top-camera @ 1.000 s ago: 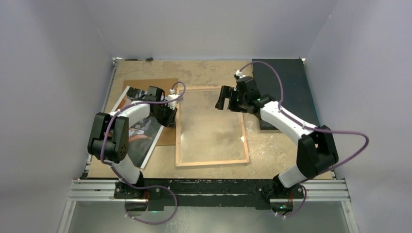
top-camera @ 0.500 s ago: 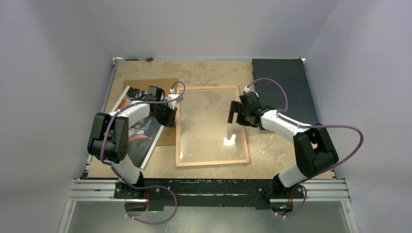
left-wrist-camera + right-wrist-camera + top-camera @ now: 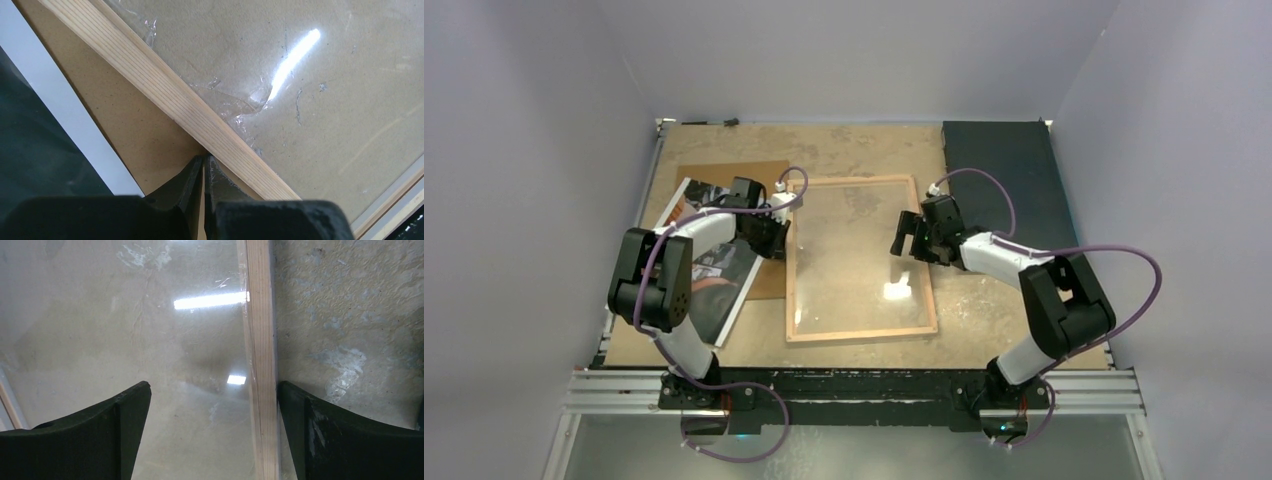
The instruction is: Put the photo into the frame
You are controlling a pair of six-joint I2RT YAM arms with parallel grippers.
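left gripper (image 3: pixel 202 161) pinched shut beside the frame (image 3: pixel 165 95); right gripper (image 3: pixel 214 390) gapes wide astride its opposite wooden rail.

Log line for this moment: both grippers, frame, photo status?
left gripper shut beside frame left rail | right gripper open, straddling right rail | photo lying left of frame, not yet inserted

My white-and-black left arm (image 3: pixel 699 228) is bent low; its black two-finger left tool (image 3: pixel 203 164) is pinched shut. My white-and-black right arm (image 3: pixel 999 250) reaches forward; its black right tool (image 3: pixel 214 387) gapes wide open.
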